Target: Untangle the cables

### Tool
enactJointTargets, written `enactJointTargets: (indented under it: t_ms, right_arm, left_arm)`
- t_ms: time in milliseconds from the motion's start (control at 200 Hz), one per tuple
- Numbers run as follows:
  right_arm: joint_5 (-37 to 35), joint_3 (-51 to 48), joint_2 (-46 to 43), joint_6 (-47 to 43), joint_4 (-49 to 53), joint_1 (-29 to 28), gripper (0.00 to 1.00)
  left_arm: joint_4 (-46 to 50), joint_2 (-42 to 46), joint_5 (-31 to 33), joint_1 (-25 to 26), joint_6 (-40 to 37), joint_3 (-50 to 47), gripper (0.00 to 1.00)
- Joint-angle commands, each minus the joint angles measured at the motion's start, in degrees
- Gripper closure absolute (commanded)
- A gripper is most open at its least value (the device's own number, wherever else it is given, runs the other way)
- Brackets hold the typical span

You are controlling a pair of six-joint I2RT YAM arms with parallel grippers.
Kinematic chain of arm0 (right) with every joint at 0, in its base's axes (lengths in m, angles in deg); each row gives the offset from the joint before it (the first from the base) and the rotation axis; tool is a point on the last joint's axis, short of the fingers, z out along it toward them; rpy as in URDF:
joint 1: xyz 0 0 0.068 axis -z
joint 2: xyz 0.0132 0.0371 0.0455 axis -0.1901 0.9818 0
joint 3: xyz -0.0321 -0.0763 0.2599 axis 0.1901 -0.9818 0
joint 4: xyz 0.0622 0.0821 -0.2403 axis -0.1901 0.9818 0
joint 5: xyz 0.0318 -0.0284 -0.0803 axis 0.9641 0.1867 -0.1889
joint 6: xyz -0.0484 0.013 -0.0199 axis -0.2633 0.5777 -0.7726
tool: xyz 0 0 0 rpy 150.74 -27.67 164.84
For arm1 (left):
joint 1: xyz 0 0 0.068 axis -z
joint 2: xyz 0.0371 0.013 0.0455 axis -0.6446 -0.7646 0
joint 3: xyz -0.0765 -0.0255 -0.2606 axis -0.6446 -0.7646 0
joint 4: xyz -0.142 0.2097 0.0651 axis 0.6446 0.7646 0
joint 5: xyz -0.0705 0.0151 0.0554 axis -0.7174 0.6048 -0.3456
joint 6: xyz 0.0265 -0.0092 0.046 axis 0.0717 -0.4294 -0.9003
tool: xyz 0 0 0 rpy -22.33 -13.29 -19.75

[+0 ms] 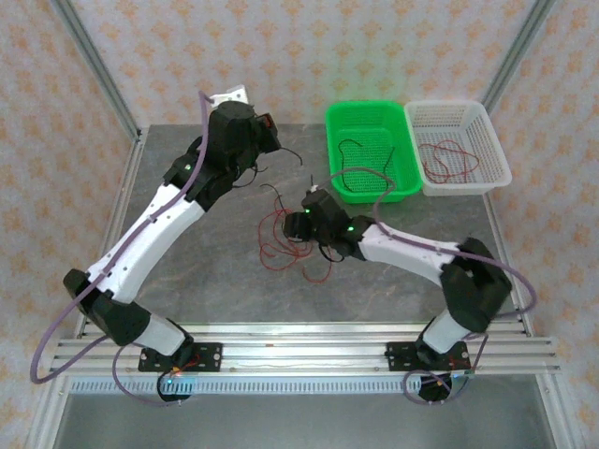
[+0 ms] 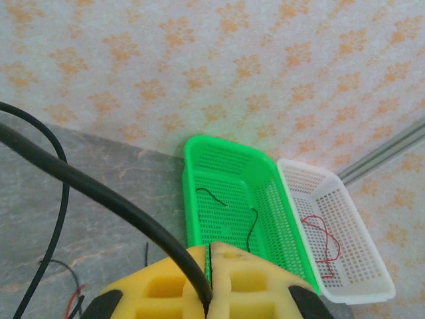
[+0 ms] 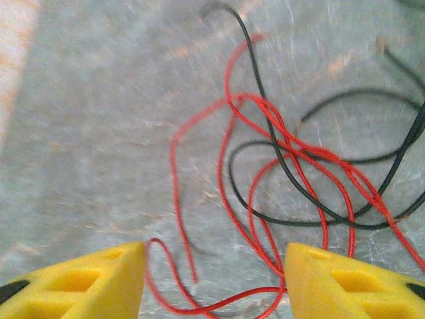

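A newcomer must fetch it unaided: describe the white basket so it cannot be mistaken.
Look to the far right corner of the grey marbled table, where two perforated plastic baskets sit side by side. The white plastic basket is the right-hand one; it holds thin red wire, while its green plastic neighbour holds thin black wire.

Reaching up-frame: left arm and right arm, elbows bent.
The left gripper is pressing closed at bottom centre — the right gripper is holding its fingers apart at the bottom corners.
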Motion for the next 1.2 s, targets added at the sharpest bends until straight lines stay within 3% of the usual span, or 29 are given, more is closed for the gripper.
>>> enactJointTargets:
  t_ms: [0, 355, 836, 1196]
  right_arm:
    - [-5.53, -1.98, -5.76, -0.63, 3.84, -0.13, 0.42]
    - [-14.85, -4.58, -20.34, 2.63, 14.83, -0.08, 0.41]
    - [-18.13, -13.44, -35.53, 9.57, 22.62, -0.13, 0.42]
    - [-19.06, -15.74, -39.43, 11.27, 25.9, -0.11, 0.42]
  left_arm:
    - [-3.04, -3.3, -3.74, 0.73, -3.53, 4.76, 1.0]
    - [-13.52, -14.65, -12.27, 1.76, -6.51, 11.05, 1.0]
    - [-30.49, -34.11, -24.31, 4.06, -8.44, 19.84, 1.0]
    - [-31.58, -47.65, -21.89, 5.12, -7.92, 27.69, 1.0]
